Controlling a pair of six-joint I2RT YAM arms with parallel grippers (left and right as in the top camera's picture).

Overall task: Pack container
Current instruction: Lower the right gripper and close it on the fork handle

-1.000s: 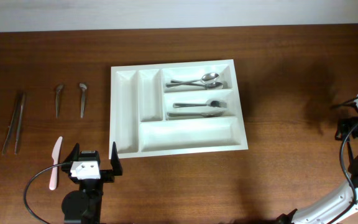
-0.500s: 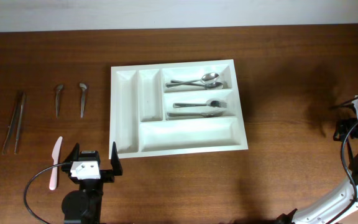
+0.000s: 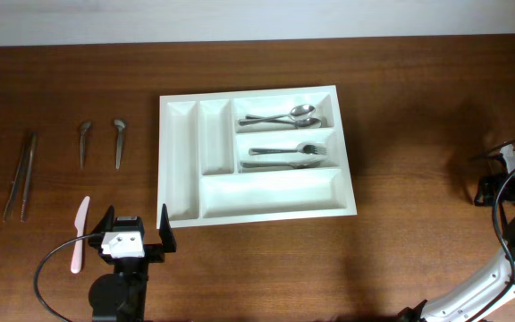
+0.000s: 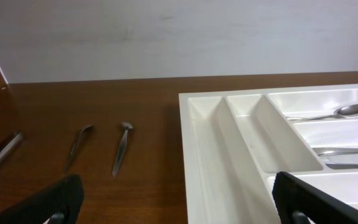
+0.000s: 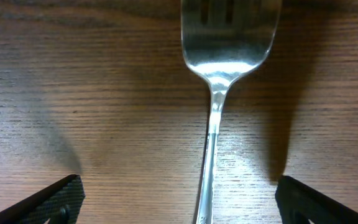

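Observation:
The white cutlery tray [image 3: 163,161] lies at the table's middle, with spoons [image 3: 280,116] in its top right compartment and forks [image 3: 284,156] in the one below. It also shows in the left wrist view [image 4: 229,155]. My left gripper [image 3: 135,234] is open and empty at the tray's front left corner; in its own view the fingers [image 4: 179,211] frame bare table and the tray's edge. My right gripper [image 3: 499,183] is at the far right edge. Its wrist view shows it open [image 5: 179,205] close above a steel fork [image 5: 219,74] lying on the table, handle between the fingers.
On the left lie metal tongs [image 3: 21,174], two small steel utensils [image 3: 84,141] [image 3: 118,141] and a pink plastic knife [image 3: 79,233] beside my left gripper. The two utensils also show in the left wrist view [image 4: 76,146] [image 4: 122,146]. A wall runs behind the table.
My right gripper has come down a little toward the table at the right edge. The left arm and the tray have not moved.

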